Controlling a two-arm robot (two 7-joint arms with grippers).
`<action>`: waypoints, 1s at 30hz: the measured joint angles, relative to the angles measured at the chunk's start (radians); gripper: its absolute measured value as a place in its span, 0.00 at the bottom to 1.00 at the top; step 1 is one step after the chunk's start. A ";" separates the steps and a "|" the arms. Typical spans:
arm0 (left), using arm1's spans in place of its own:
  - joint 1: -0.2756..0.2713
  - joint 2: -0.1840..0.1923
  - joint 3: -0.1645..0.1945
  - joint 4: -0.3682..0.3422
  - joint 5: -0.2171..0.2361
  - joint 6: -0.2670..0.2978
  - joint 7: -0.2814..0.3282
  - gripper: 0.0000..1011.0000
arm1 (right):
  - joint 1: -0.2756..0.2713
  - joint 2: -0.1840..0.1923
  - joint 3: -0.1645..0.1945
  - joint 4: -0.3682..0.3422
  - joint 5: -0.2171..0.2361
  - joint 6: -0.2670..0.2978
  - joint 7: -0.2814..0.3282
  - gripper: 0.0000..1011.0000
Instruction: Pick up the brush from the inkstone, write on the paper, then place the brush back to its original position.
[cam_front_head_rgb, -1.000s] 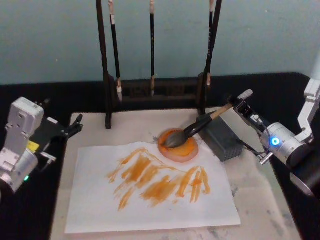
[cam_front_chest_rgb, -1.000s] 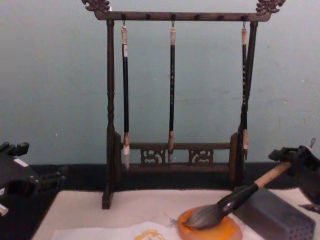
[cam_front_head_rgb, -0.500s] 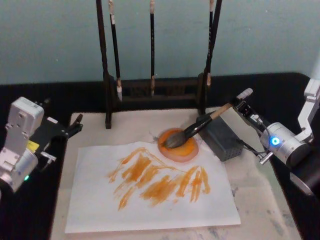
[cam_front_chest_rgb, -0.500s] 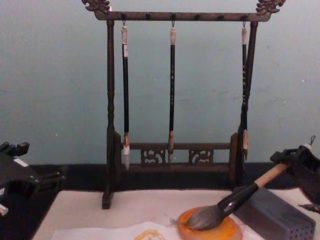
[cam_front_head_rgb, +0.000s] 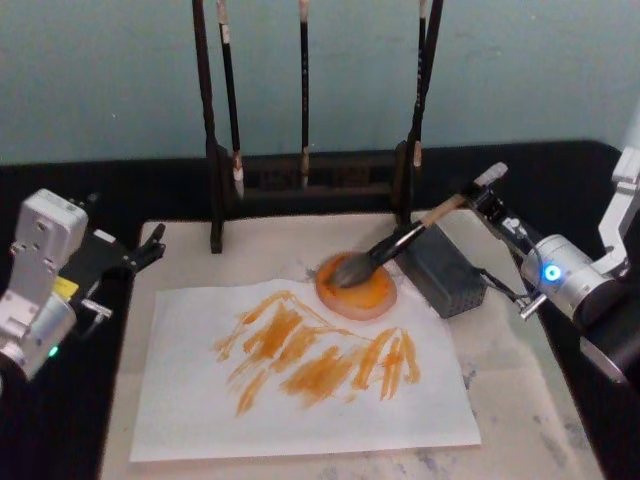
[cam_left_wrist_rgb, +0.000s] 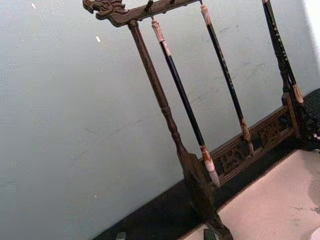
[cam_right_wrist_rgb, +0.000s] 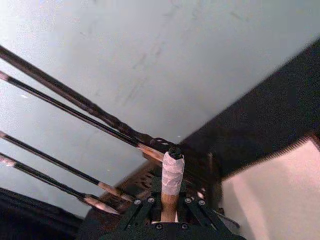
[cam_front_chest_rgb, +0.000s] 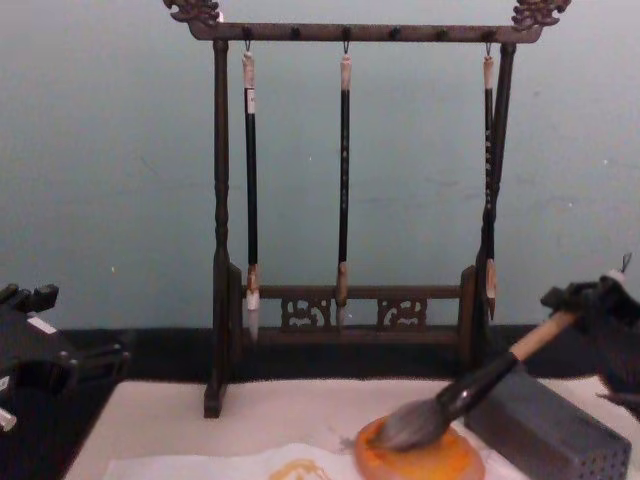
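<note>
Your right gripper (cam_front_head_rgb: 476, 200) is clamped on the brush (cam_front_head_rgb: 400, 243), high on its tan handle just below the white-wrapped end. In the right wrist view that end pokes up between the closed fingers (cam_right_wrist_rgb: 141, 207). The brush is tilted, its handle rising to your right above the grey block (cam_front_head_rgb: 445, 272). Its bushy bristles point down onto the inkstone (cam_front_head_rgb: 378, 298). From the chest view they seem to rest on the orange dish, though you can't be sure of contact. The inkstone sits on the cream mat (cam_front_head_rgb: 270, 245) at the far edge of the paper (cam_front_head_rgb: 300, 420), which carries broad orange strokes. Behind it, three thin brushes hang on the brush stand (cam_front_head_rgb: 212, 150). Your left gripper (cam_front_head_rgb: 150, 247) is parked off the mat's left side, well apart from the paper.
</note>
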 joint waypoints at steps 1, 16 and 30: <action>0.000 0.000 0.000 0.000 0.000 0.000 0.000 0.99 | -0.002 0.003 -0.002 -0.012 0.003 -0.005 0.001 0.16; 0.000 0.000 0.000 0.000 0.000 0.000 0.000 0.99 | -0.013 0.062 -0.077 -0.148 -0.056 -0.073 0.012 0.16; 0.000 0.000 0.000 0.000 0.000 0.000 0.000 0.99 | -0.029 0.146 -0.189 -0.282 -0.240 -0.138 0.071 0.16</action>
